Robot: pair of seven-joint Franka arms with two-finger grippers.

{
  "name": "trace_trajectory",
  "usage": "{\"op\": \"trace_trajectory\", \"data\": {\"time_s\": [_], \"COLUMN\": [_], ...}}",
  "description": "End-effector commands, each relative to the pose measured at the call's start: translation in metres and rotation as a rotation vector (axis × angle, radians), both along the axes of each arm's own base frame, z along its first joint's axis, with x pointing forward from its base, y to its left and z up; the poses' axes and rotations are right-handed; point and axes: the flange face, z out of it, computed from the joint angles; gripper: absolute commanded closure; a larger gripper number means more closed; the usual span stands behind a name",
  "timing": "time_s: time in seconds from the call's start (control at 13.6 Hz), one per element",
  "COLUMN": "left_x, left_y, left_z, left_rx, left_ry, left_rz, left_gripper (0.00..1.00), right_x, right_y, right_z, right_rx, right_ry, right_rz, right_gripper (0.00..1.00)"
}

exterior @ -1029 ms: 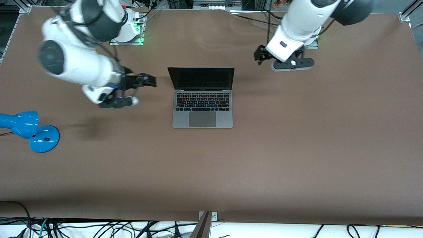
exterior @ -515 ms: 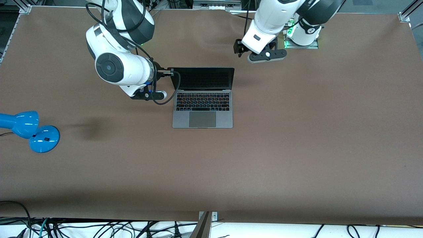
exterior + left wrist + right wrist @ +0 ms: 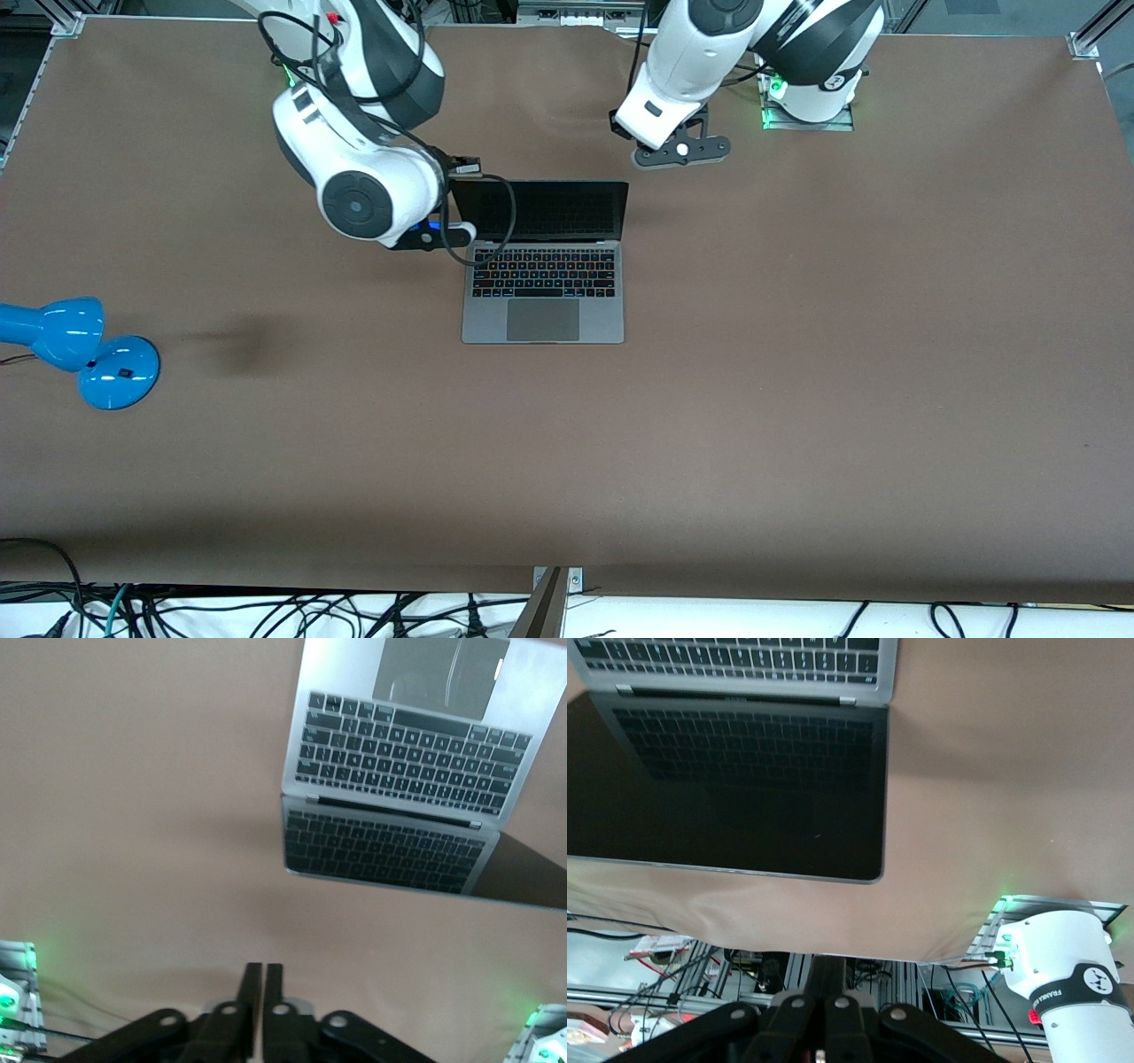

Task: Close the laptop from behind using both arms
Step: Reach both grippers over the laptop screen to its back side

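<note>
Tools pressed together: right tool (image 3: 824, 1005) has swung to the open laptop's (image 3: 542, 261) screen corner, left tool (image 3: 261, 997) apparently nearing its rear, closing imminent.

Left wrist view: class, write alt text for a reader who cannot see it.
An open laptop sits on a brown table, its dark screen mirroring the black keyboard. The left gripper, shut, hangs over bare table on the screen's side of the laptop, not touching it.

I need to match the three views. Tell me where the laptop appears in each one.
Front view: the laptop, open, mid-table between the arms.
Left wrist view: laptop at upper right.
Right wrist view: laptop fills the upper left, mostly dark screen.
Shared landmark: its black keyboard.
</note>
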Motion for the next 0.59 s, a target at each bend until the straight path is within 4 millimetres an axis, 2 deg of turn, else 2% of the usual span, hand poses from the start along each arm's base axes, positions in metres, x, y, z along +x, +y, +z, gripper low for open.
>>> {"op": "trace_trajectory", "data": {"time_s": [0.0,0.22,0.51], "left_x": [0.005,0.008,0.002], "left_y": [-0.013,-0.020,-0.041], "left_z": [-0.023,-0.041,-0.068], "left_rx": [-0.045,-0.050,-0.049], "left_ry": [0.079,0.109,0.136], "left_rz": [0.019,0.059,0.107], "left_gripper": [1.00,1.00,1.00], "right_x": [-0.011,-0.019,-0.021], "right_y": [0.009,0.015,0.014], "right_z": [-0.016,-0.032,-0.053], "right_rx": [-0.002,-0.009,-0.020], "right_ry": [0.057,0.087,0.125], "right_rz": [0.017,0.032,0.036], "right_gripper": [1.00,1.00,1.00]}}
